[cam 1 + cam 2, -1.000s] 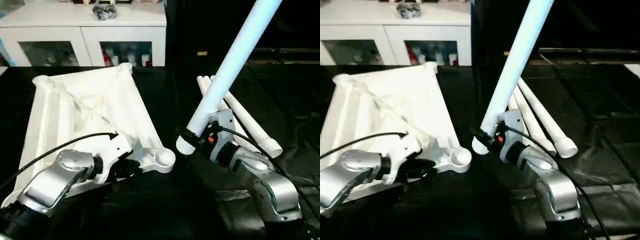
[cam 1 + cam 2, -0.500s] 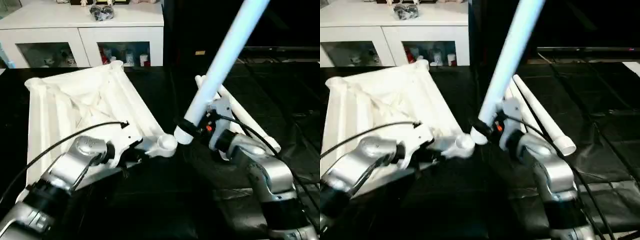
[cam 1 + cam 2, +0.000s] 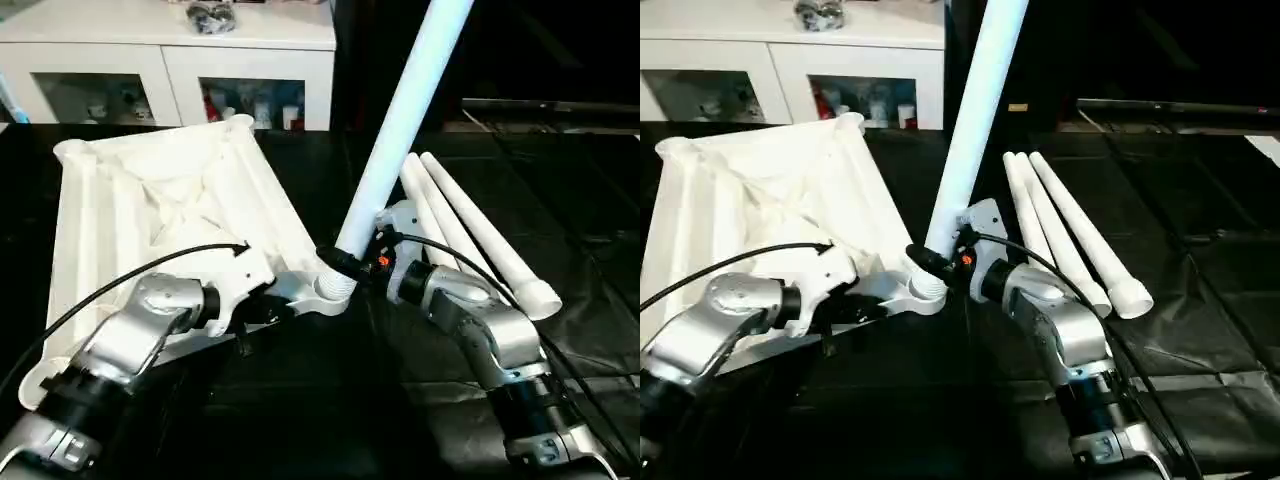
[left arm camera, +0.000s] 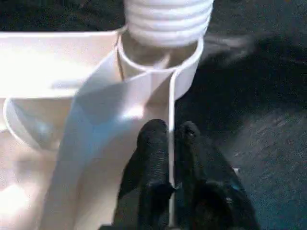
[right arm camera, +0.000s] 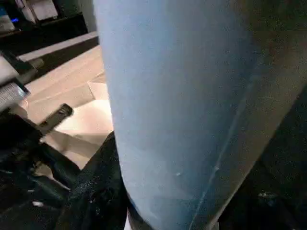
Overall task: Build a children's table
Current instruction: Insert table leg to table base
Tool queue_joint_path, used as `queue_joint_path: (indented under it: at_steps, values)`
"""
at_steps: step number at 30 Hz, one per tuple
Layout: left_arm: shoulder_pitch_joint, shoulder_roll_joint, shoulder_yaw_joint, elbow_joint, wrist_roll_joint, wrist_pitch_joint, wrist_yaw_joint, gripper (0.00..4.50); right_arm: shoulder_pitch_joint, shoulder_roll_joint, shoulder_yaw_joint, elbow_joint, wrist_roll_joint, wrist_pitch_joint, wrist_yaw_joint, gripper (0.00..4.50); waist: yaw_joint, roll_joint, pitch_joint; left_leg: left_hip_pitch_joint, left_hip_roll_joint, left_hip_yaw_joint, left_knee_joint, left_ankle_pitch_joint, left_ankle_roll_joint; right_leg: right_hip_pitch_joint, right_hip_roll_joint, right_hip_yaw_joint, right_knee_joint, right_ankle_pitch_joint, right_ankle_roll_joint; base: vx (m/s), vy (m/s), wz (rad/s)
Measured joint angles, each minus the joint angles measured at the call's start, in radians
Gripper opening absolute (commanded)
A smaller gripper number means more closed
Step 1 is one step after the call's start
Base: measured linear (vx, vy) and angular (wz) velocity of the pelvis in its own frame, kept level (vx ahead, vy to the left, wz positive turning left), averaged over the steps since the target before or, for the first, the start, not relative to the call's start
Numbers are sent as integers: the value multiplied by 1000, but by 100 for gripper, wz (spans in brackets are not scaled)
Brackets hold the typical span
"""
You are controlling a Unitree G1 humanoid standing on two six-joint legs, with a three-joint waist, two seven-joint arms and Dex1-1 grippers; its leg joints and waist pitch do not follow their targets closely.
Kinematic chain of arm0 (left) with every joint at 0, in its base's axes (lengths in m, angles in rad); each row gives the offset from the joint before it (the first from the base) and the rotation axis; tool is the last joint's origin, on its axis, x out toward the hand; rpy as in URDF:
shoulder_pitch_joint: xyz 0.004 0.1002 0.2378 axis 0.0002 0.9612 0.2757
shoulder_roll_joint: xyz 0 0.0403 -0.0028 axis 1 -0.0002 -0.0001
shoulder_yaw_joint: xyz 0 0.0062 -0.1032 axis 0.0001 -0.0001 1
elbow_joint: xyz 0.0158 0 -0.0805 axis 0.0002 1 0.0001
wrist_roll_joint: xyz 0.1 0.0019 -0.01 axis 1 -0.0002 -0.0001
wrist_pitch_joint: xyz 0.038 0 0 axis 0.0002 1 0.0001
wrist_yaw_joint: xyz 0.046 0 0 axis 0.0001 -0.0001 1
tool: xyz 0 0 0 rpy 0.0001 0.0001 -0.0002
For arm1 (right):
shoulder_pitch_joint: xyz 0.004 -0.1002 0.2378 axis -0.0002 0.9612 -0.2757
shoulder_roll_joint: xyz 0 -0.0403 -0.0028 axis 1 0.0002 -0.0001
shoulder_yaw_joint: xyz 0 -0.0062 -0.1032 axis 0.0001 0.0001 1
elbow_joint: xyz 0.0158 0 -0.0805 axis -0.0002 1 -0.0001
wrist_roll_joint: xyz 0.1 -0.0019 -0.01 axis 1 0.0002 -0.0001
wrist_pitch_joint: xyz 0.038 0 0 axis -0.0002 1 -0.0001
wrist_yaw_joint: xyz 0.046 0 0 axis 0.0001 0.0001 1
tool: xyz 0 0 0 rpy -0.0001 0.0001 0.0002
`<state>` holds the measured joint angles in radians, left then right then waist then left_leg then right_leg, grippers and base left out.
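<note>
One leg [image 3: 400, 120]: its ribbed end is in the table top's [image 3: 150, 200] corner socket [image 4: 158, 62].
Right gripper [image 3: 345, 262]: squeezes that leg.
Left gripper [image 4: 168, 139]: pinches the top's thin rim.

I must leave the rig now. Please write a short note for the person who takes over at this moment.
Left gripper: shut on a thin rib of the table top, beside the near corner socket.
Right gripper: shut on one leg, tilted, with its ribbed end at the mouth of that socket.
Three spare legs lie on the black surface to the right.
Done: no leg seen fully seated.
Left: seat this leg, then the other three.
</note>
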<state>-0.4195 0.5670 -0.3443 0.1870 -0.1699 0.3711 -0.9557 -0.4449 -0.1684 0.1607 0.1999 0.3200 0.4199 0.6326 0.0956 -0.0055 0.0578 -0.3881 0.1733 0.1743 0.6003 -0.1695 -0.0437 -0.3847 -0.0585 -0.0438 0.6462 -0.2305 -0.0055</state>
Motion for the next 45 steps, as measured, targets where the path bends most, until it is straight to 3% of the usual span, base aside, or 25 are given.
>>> queue_joint_path:
  at_steps: [12, 13, 17, 18, 21, 37, 45]
  values:
    - [50, 44, 33, -48, -2, 61, -9, 99, -1, 13, 5, 25, -15, -39, 10, 191, 3, -3, 0, 1, 0, 0, 0, 0, 0, 0, 0, 0, 0, 0, 0, 0, 0, 0]
    - [51, 46, 36, -50, -3, 64, -11, 70, -2, 13, 5, 32, -16, -40, 11, 191, 4, -3, 0, 1, 0, 0, 0, 0, 0, 0, 0, 0, 0, 0, 0, 0, 0, 0]
    - [55, 47, 44, -52, -4, 68, -11, 56, -13, 19, 5, 49, -22, -42, 14, 191, 6, -3, 0, 1, 0, 0, 0, 0, 0, 1, 0, 0, 0, 0, 0, 0, 0, 0]
    - [55, 47, 44, -52, -4, 68, -11, 26, -20, 19, 5, 50, -23, -43, 19, 191, 6, -3, 0, 1, 0, 0, 0, 0, 0, 1, 0, 0, 0, 0, 0, 0, 0, 0]
    - [55, 43, 44, -49, -2, 56, -13, 9, -24, 19, 7, 50, -35, -57, 25, 191, 7, -4, -1, 1, 0, 0, 0, 0, 0, 1, 0, 0, 0, 0, 0, 0, 0, 0]
    - [28, 30, 31, 15, 30, -37, -69, 0, -87, -22, 34, 141, -74, -73, 105, 191, 7, -5, -1, 2, 0, 0, 0, 0, 0, 2, 0, 1, 0, 0, 0, 0, 0, 0]
    - [-49, -25, 3, 154, 62, -136, -136, 0, -94, -61, 29, 158, -78, -59, 140, 191, 34, -4, -1, 3, 0, 1, 0, 0, -1, 5, -1, 0, 0, 1, 0, 0, 0, 0]
